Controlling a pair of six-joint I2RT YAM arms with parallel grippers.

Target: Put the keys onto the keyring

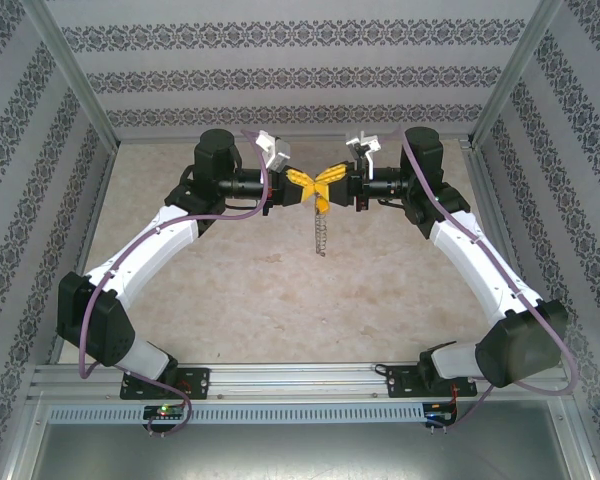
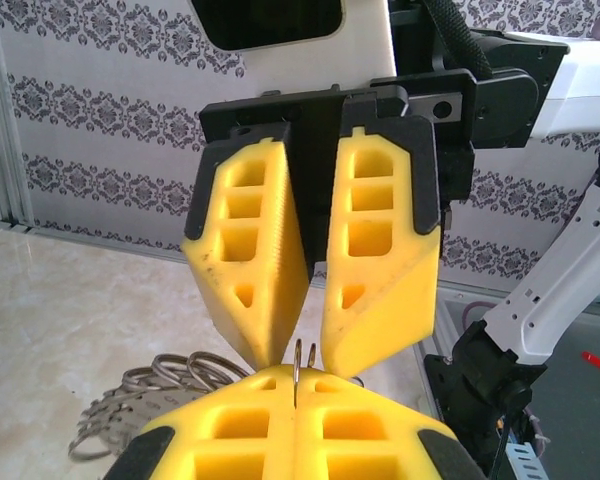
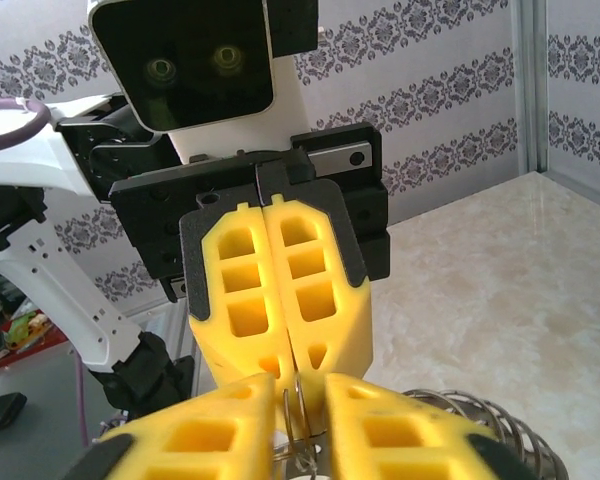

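Beige marbled bench (image 1: 230, 300), with damask-papered walls (image 1: 280, 75) around it. At the far middle, the left hand (image 3: 283, 372) is clamped on the dangling keyring (image 1: 321, 235). The right hand (image 2: 300, 358) is slightly apart, astride its wire.

Shiny silvery metal keyring (image 2: 155, 385), matt yellow ribbed plastic fingers (image 2: 250, 260), smooth marbled table (image 1: 230, 290), patterned paper-look walls (image 1: 280, 60), brushed metal frame (image 1: 280, 378), glossy white arms (image 1: 165, 235)
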